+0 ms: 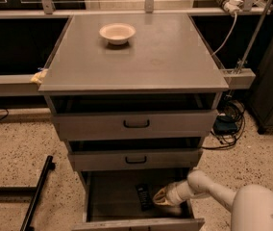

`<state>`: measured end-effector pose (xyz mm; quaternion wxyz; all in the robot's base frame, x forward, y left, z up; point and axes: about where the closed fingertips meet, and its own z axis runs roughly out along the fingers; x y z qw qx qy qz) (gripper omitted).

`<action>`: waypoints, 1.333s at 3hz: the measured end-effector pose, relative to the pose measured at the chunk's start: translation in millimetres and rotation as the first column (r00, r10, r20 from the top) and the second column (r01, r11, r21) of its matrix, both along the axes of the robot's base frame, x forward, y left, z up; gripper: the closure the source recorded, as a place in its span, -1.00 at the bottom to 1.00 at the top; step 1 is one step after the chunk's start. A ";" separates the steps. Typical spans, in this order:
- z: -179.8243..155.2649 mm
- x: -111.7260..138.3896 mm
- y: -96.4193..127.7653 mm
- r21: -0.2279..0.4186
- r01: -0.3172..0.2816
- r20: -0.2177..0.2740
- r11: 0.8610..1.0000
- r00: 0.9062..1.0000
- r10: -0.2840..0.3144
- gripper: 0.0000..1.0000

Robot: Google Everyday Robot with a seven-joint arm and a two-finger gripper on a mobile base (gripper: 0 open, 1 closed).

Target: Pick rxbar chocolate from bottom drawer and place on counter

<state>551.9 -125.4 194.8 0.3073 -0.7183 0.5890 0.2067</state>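
Note:
The bottom drawer (112, 196) stands pulled open under two shallower black-handled drawers. The rxbar chocolate (143, 196), a small black bar, lies flat on the drawer floor near its middle. My gripper (158, 197) reaches into the drawer from the right on a white arm; its yellowish tip sits just right of the bar, touching or nearly touching it. The counter (160, 57) is the wide grey cabinet top above.
A cream bowl (117, 33) stands on the counter at the back left. The top drawer (136, 123) and middle drawer (135, 159) are pulled out a little and overhang the bottom one. A black bar (36, 194) lies on the floor at left. Cables (228, 124) hang at right.

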 end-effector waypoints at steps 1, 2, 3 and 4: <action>-11.1 0.2 0.8 0.004 -0.011 -0.008 1.000 1.000 0.011 -0.04; -21.0 -1.4 3.5 0.018 -0.018 -0.016 1.000 1.000 0.018 0.00; -30.5 -2.8 9.1 0.033 -0.029 -0.025 0.999 0.999 0.030 -0.04; -38.5 -2.0 14.0 0.045 -0.040 -0.025 0.998 0.999 0.041 0.02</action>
